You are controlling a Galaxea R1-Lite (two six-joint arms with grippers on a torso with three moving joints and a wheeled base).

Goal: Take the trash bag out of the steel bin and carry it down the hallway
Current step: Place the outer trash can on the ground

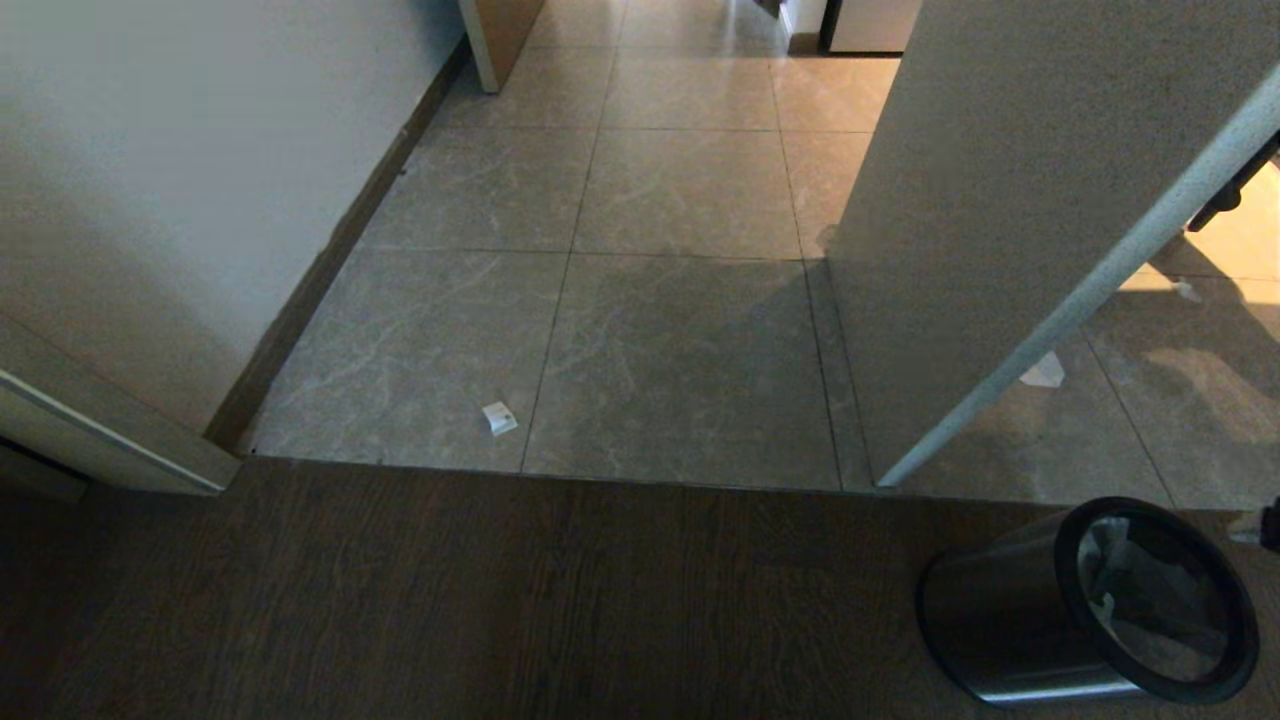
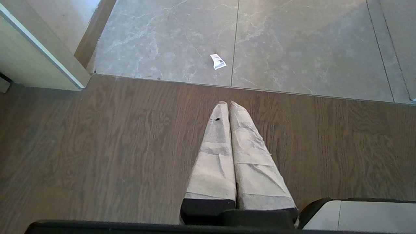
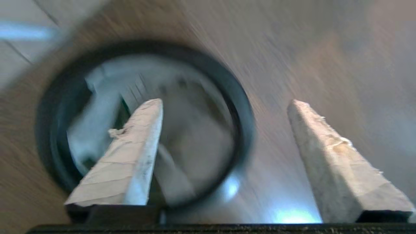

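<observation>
Before me a dark wooden floor (image 1: pixel 450 600) runs up to a field of grey marbled tiles (image 1: pixel 680 330). A small white paper scrap (image 1: pixel 498 418) lies on the tiles just past the join, and a second scrap (image 1: pixel 1043 372) lies farther right, behind the edge of a pale speckled door (image 1: pixel 1000 200) that stands ajar and cuts off the right side of the passage. A cream wall (image 1: pixel 180 180) with brown skirting closes the left side.

My left tool (image 2: pixel 226 105) hangs low over the wood, pointing toward the tiles, its two tape-wrapped fingers pressed together with nothing between them.

My right tool (image 3: pixel 227 104) looks down from above, and its wrist view is smeared with motion blur. Its taped fingers (image 3: pixel 136 146) stand well apart and grip nothing. In the head view only a dark sliver at the far right edge might be part of it.

The steel bin (image 1: pixel 1010 610) stands on the wood at my lower right, near the foot of the door, its black rim ring facing up. A pale trash bag (image 1: pixel 1125 575) lies crumpled inside. From the right wrist view the bin's mouth sits below one finger, while the other finger is over bare wood beside the bin.
</observation>
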